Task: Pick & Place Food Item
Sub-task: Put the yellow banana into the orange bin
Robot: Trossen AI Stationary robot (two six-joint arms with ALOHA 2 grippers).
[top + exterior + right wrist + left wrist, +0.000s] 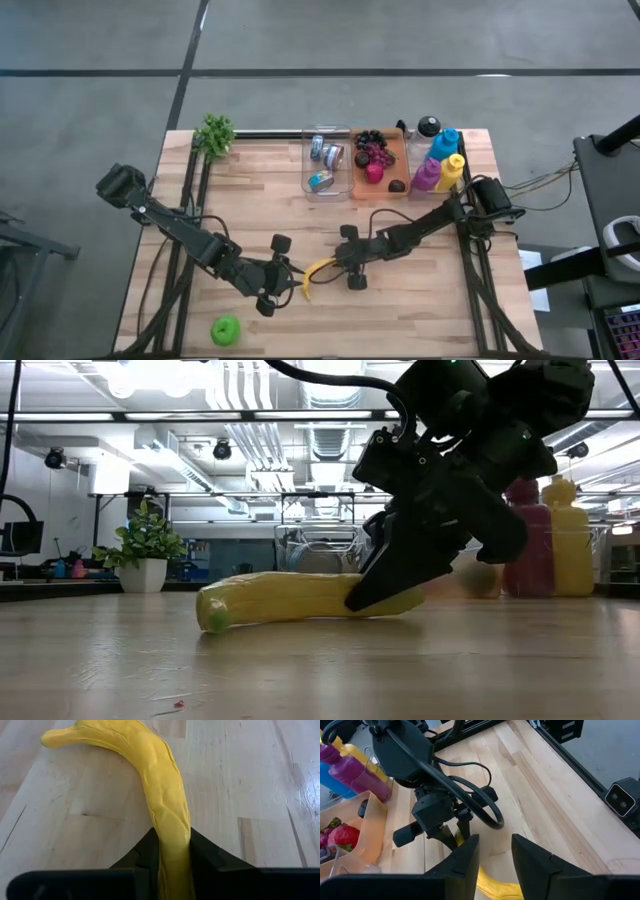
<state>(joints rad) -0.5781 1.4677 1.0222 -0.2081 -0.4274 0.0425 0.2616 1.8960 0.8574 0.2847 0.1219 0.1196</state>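
A yellow banana (162, 795) lies on the wooden table (420, 300) near its middle front. The right gripper (172, 847) is clamped on one end of it, a dark finger pressed against each side of the fruit. In the right wrist view the gripped end is hidden between the fingers and cut off by the frame edge. In the low view the gripper (385, 585) crosses the banana near that same end, whose yellow tip shows past the finger, and the green-tipped far end shows clearly.

The left gripper (495, 855) hovers just beside the banana, its fingers apart with nothing between them. In the left wrist view only a small yellow stretch of banana (492, 885) shows below the fingers.

At the table's back edge stand a clear bin (326, 163) with small cans, an orange bin (379, 163) with dark and red toy fruit, and blue (444, 143), yellow (452, 170) and purple (427, 173) bottles. The things in the bins are too small to identify further, and no label or writing can be read anywhere. A small potted plant (214, 134) stands at the back left corner. A green round object (226, 330), possibly an apple, sits near the front left edge.
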